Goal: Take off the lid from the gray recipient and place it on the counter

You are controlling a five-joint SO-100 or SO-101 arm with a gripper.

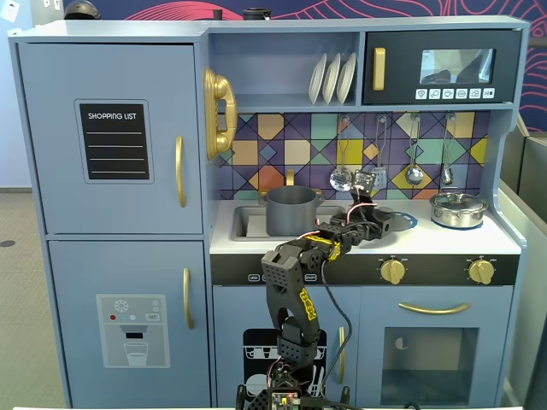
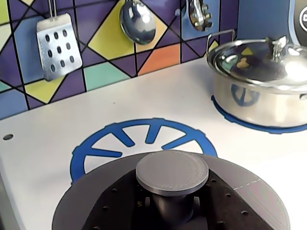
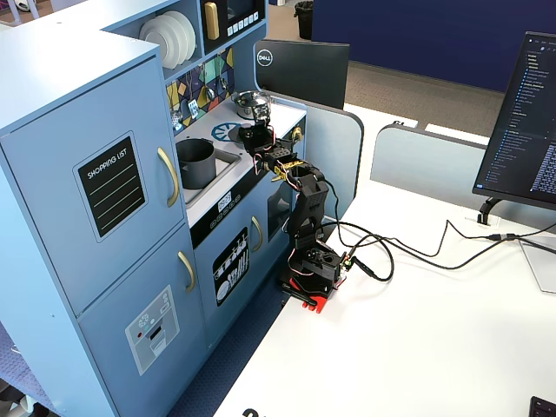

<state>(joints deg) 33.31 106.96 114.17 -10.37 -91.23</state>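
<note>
In the wrist view the dark-gray lid [image 2: 172,171] fills the bottom edge. My gripper [image 2: 172,210] is shut on the stem under its round knob, a black finger on each side. The lid hangs low over the near part of the blue burner mark [image 2: 120,139] on the pale counter [image 2: 57,120]; whether it touches I cannot tell. The gray recipient [image 1: 291,211] stands uncovered in the sink, left of the gripper [image 1: 376,220] in a fixed view. From the side, the recipient [image 3: 195,161] sits nearer the camera than the gripper [image 3: 254,135].
A shiny silver pot with its lid [image 2: 259,81] stands on the second burner mark at the right [image 1: 457,207]. A slotted spatula [image 2: 53,45] and spoons [image 2: 138,21] hang on the tiled back wall. The sink [image 1: 248,224] lies left of the counter.
</note>
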